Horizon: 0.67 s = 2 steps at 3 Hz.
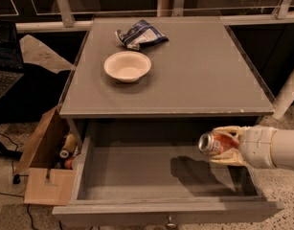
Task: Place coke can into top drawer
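The coke can is red-orange with a silver end that faces left; it lies on its side in my gripper. The gripper's cream fingers are shut on the can above and below it. The gripper reaches in from the right and holds the can in the air over the right part of the open top drawer. The drawer is grey and shallow, pulled out toward the camera, with a small knob on its front. The can's shadow falls on the drawer bottom.
A white round bowl and a blue-and-white snack bag lie on the grey cabinet top. A brown cardboard box with several items stands on the floor at the left. A laptop is at the far left.
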Each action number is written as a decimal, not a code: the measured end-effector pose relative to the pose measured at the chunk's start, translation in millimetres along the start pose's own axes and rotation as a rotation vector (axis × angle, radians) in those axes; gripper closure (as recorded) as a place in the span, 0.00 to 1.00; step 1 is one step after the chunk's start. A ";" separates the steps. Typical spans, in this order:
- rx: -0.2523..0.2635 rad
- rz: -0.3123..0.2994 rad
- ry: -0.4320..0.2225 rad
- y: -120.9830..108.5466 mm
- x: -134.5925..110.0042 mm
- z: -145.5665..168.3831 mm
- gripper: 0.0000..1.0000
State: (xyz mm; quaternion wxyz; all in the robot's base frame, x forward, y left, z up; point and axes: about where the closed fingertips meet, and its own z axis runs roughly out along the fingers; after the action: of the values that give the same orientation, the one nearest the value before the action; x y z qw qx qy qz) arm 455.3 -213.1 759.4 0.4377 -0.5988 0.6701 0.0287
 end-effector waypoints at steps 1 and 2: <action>0.006 0.023 -0.011 1.8 8.3 2.7 1.00; -0.045 0.042 -0.046 6.7 11.6 10.3 1.00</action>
State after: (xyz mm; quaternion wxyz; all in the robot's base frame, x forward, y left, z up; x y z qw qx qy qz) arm 456.6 -214.5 742.6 0.4389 -0.5934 0.6714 0.0666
